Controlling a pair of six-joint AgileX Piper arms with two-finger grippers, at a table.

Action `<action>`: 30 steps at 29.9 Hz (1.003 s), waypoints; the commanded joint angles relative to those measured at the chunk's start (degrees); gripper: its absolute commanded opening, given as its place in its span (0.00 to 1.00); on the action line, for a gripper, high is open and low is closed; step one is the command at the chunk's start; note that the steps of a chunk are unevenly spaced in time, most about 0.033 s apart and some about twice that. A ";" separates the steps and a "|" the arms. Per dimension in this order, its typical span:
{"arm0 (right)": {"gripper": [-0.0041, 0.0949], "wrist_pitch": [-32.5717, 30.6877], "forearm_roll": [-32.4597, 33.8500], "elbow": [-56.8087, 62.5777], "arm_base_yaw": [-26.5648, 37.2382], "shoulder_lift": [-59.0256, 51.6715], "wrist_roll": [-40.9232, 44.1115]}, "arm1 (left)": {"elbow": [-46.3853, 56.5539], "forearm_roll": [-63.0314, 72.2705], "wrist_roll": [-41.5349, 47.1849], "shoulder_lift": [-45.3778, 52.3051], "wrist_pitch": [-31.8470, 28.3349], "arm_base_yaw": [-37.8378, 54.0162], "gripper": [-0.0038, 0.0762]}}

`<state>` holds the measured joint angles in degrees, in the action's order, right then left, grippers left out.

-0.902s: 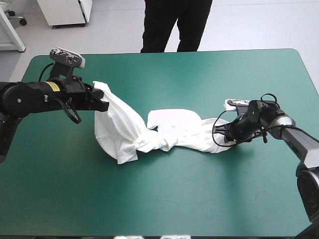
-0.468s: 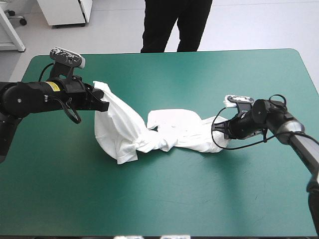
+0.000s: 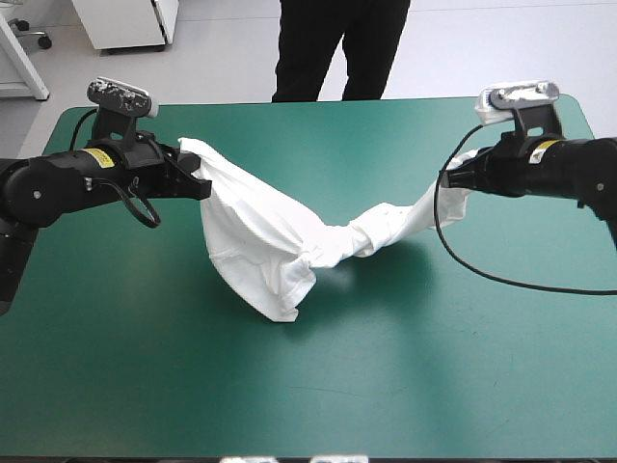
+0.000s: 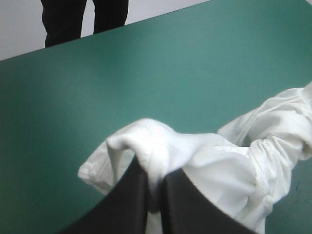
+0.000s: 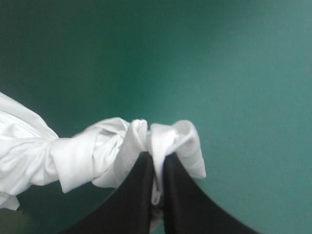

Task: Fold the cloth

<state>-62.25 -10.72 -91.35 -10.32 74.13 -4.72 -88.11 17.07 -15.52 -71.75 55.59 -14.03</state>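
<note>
Spanning the teal-green cover (image 3: 405, 367), the T-shirt (image 3: 275, 236) hangs twisted between left gripper (image 4: 154, 171) and right gripper (image 5: 157, 160), each clamped on a bunched end.

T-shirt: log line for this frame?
left gripper: shut on T-shirt | right gripper: shut on T-shirt | T-shirt: raised, twisted, strung between both over table

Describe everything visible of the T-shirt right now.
The T-shirt is white and wrinkled, strung between the two grippers. The left gripper is shut on one bunched end, the right gripper on the other. Its middle is twisted into a rope. The wider part sags, its lowest fold near or touching the teal-green table.
</note>
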 commanded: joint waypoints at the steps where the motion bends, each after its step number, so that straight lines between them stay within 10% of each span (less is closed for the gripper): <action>1: 0.02 1.07 -0.12 -9.78 -0.07 -1.82 -1.33 | -3.74 1.48 0.46 1.69 -6.35 -0.17 0.04; 17: 0.03 -3.55 -0.62 -30.11 -0.07 -2.76 -1.33 | -22.37 0.97 0.46 1.69 0.41 -0.17 0.04; 30: 0.03 -7.62 4.56 -3.76 -0.07 -19.57 0.09 | -6.24 -14.57 4.22 14.02 13.03 -5.89 0.04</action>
<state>-71.64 -7.37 -100.09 -10.35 55.91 -5.28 -98.43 3.87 -12.95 -58.53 69.44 -19.22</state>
